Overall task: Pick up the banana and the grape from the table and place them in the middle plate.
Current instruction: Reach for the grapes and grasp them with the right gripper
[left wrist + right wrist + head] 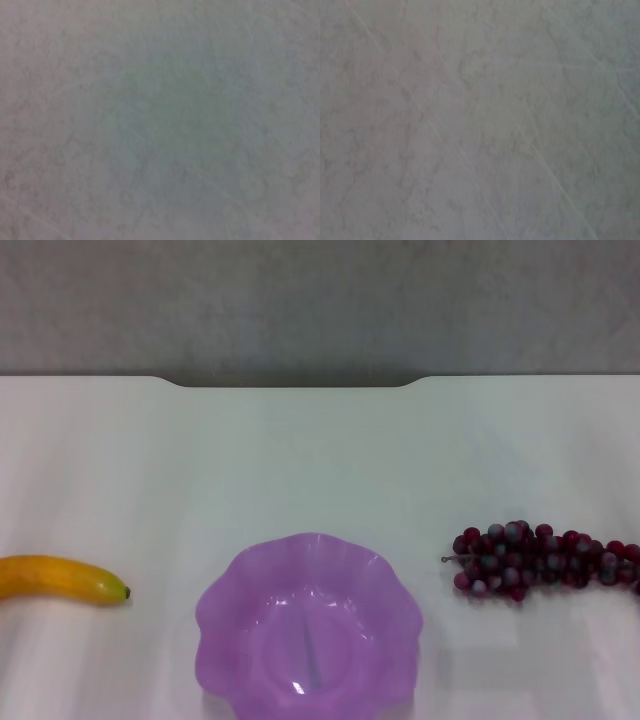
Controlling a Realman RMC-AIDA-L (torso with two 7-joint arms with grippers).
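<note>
Purple middle plate sitting bottom middle of frame, nothing in it. Banana lying at left edge, grape bunch at right edge, both apart from plate on white table. We are seeing no grippers anywhere, so cannot tell if fingers are apart or together. We are thinking nothing started yet. Next: arm reaching down to one fruit.

1. Head view: looks forward and down across the table to its notched far edge.
2. Left wrist view: close on a plain mottled grey surface.
3. Right wrist view: likewise.
4. No shared scene part identifiable.
</note>
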